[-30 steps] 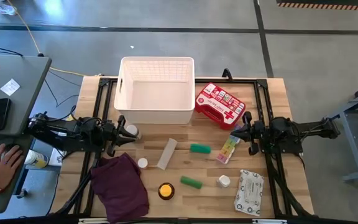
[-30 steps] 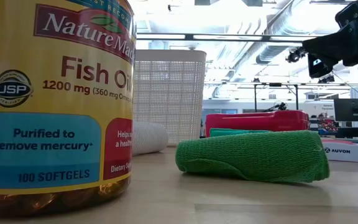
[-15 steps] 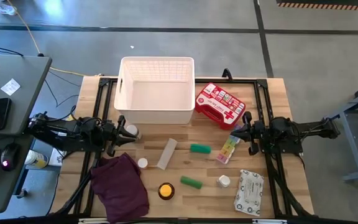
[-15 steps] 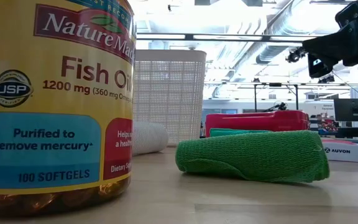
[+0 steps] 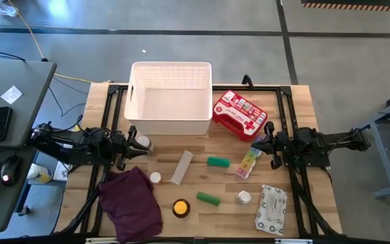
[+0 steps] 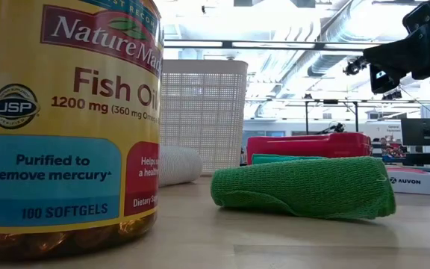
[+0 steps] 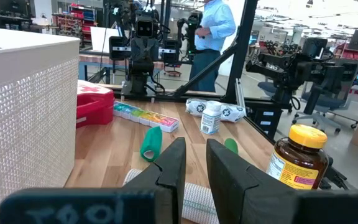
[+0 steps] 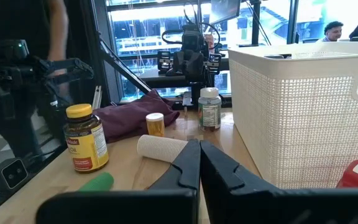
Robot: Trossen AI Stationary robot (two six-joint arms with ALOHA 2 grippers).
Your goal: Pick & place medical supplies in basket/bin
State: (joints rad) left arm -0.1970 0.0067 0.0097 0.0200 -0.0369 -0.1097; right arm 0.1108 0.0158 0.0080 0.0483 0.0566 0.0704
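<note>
Both arms parked at table sides. Right gripper (image 5: 258, 144) pressed together, empty; pill organiser (image 5: 250, 163) just beside it at 7 o'clock, long axis 1-to-7. Left gripper (image 5: 143, 143) slightly spread, empty. Basket (image 5: 172, 123) at 12 o'clock, nothing seen inside.

The white perforated plastic basket (image 5: 170, 98) stands open-topped at the wooden tabletop (image 5: 296, 108)'s far edge, flanked closely by the red first-aid case (image 5: 240, 114); scattered supplies crowd the nearer half.
</note>
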